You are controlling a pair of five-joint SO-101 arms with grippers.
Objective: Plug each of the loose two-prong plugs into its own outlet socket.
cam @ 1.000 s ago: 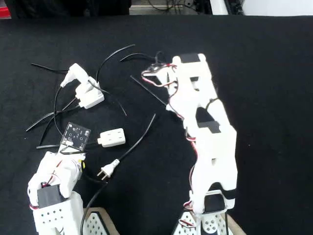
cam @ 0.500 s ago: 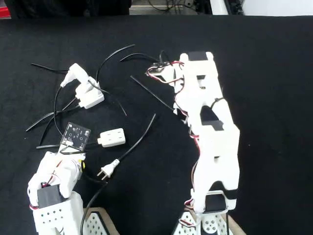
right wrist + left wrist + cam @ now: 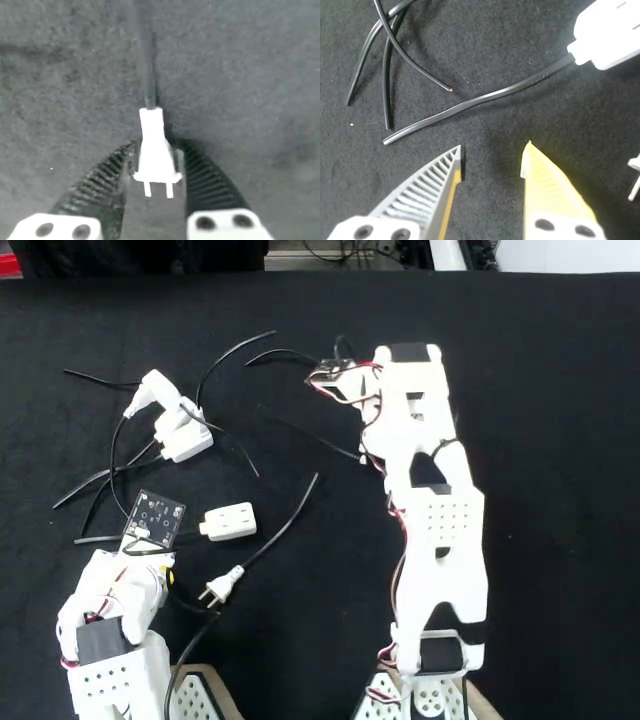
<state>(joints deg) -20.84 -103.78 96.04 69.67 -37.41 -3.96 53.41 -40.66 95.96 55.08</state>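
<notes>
**Right tool** (image 3: 156,147) clamped on the body of a white two-prong plug (image 3: 155,142), leaving the prongs free, well apart from the outlet socket (image 3: 229,521). **Left tool** (image 3: 493,146), fingers apart, sits near that socket, probably to steady it. A loose plug (image 3: 222,586) lies just beside the socket.

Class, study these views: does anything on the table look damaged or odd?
Yes. One black cord is a cut stub: it ends in a bare copper tip on the black cloth, ahead of the open left gripper. Nothing looks spilled.
</notes>
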